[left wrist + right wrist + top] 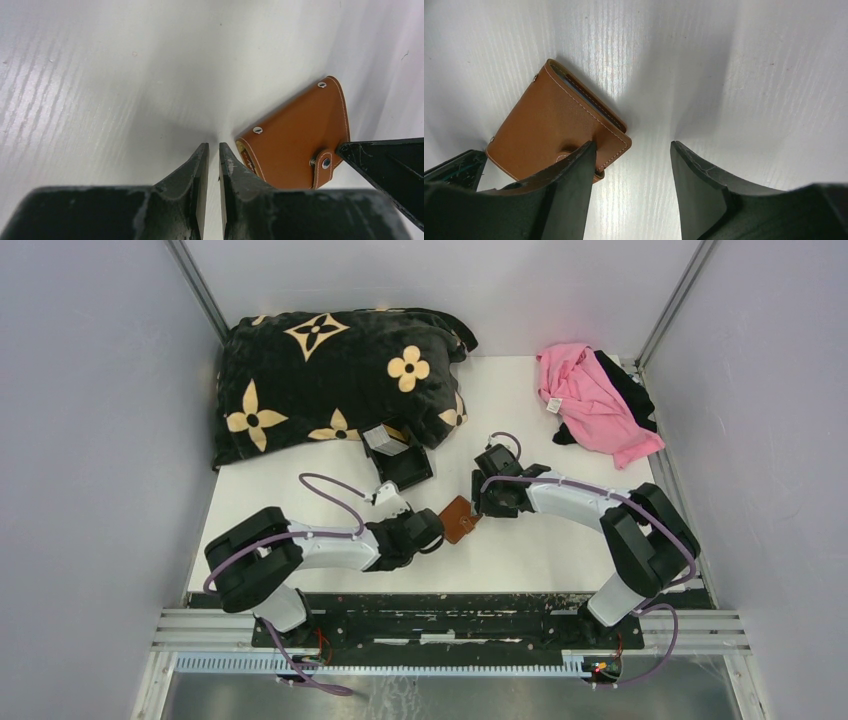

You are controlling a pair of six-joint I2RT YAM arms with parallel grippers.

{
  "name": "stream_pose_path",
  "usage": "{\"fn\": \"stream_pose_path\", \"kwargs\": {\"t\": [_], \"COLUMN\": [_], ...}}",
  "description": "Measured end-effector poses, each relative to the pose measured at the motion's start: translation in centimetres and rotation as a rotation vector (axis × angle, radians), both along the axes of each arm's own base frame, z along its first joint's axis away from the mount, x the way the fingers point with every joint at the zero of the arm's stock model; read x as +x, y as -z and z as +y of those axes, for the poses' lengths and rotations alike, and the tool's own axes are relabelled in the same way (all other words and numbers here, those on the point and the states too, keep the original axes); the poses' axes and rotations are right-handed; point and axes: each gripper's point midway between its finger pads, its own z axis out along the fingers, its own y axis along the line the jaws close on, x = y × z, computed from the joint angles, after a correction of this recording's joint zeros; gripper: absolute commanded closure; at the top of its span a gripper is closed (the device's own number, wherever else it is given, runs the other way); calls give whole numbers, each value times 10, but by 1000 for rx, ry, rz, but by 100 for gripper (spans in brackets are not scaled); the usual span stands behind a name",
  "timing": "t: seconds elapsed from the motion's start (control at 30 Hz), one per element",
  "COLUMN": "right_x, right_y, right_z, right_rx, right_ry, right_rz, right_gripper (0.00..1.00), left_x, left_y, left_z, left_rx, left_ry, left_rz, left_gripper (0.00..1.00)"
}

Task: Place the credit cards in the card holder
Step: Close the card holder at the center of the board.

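The card holder is seen lying closed on the surface between the two end effectors, while the credit cards appear to be stacked in a black tray farther back. The left end effector is kept almost closed on nothing just beside the holder. The right end effector is spread wide and empty, one finger over the snap tab, which should probably be lifted while the holder is pinned flat.
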Motion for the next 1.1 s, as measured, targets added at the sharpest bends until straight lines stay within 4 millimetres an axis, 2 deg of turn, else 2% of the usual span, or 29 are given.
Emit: {"fn": "stream_pose_path", "kwargs": {"t": [0.3,0.6,1.1], "right_x": [-3,-8,-16], "right_y": [-5,-6,-3], "right_z": [-3,2,12], "right_rx": [0,18,30], "right_ry": [1,-17,-46], "right_rz": [3,18,37], "right_gripper": [41,43,44], "left_x": [12,30,38], "left_y": [-1,-1,-1], "left_z": [-1,-7,-20], "left_rx": [16,48,49], "left_ry": [-6,4,36], "left_rz": [-3,-13,-30], "left_gripper": [78,78,79]}}
